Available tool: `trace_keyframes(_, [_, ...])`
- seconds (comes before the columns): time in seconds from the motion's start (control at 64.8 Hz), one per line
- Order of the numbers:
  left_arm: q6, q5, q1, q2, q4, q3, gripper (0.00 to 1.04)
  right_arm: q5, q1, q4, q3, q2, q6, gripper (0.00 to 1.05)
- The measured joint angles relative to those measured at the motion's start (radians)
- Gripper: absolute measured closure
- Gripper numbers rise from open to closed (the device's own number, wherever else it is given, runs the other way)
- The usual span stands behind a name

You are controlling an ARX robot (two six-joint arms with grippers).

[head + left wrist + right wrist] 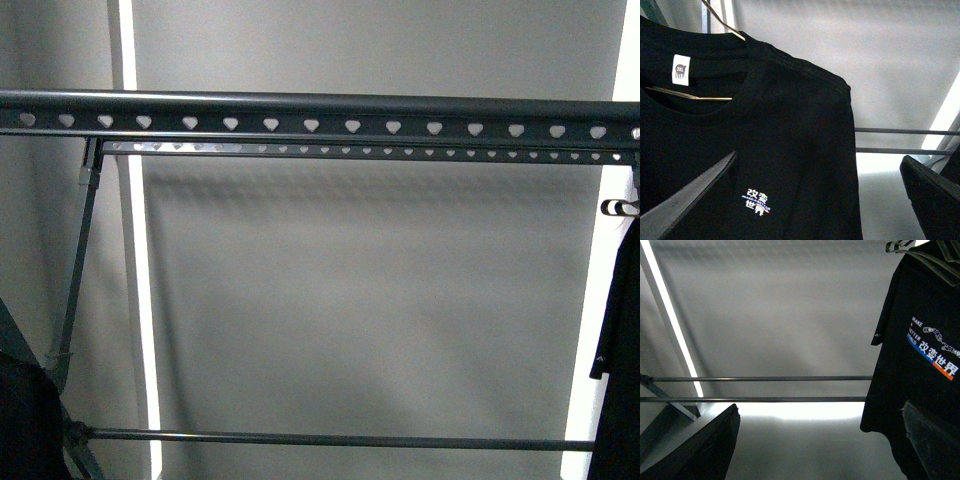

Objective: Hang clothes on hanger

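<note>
The dark grey rack's rail (320, 108), punched with heart-shaped holes, runs across the top of the front view. A black T-shirt (920, 320) printed "MAKE A BETTER WORLD" with Chinese characters and a blue-orange underline hangs at the rack's right end (618, 340). Another black T-shirt (790, 125) with a small chest print of the same kind hangs on a small coat hanger (690, 96). It also shows at the lower left of the front view (25, 420). My left gripper (810, 200) is open right in front of this shirt. My right gripper (820, 445) is open and empty beside the hanging shirt.
The rack's second, thinner punched rail (380, 151) lies just below the main one. A lower cross bar (330, 439) and a braced leg (78, 270) stand in front of a grey wall. Two low bars (765, 378) cross the right wrist view.
</note>
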Motion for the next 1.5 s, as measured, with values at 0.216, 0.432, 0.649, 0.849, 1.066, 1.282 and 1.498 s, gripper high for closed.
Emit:
trace_keyframes(0.216, [0.0,0.0,0.0,0.0,0.0,0.0,0.07,0.0,0.0,0.0,0.0,0.0,0.0,0.07])
trace_keyframes(0.432, [0.012,-0.19,-0.085,0.034,-0.049,0.006,0.07,0.0,0.0,0.0,0.0,0.0,0.0,0.07])
trace_keyframes(0.649, [0.034,-0.676,-0.425,0.348,0.204,0.162,0.07,0.001,0.0,0.0,0.0,0.0,0.0,0.07])
trace_keyframes(0.849, [-0.105,-0.949,-0.406,0.845,0.307,0.494,0.07,0.002,0.0,0.0,0.0,0.0,0.0,0.07])
trace_keyframes(1.066, [-0.466,-1.039,-0.351,1.285,0.017,0.824,0.07,0.001,0.0,0.0,0.0,0.0,0.0,0.07])
trace_keyframes(1.282, [-0.694,-1.048,-0.312,1.488,-0.143,0.981,0.07,0.001,0.0,0.0,0.0,0.0,0.0,0.07])
trace_keyframes(1.498, [-0.851,-1.037,-0.275,1.642,-0.263,1.124,0.07,0.001,0.0,0.0,0.0,0.0,0.0,0.07])
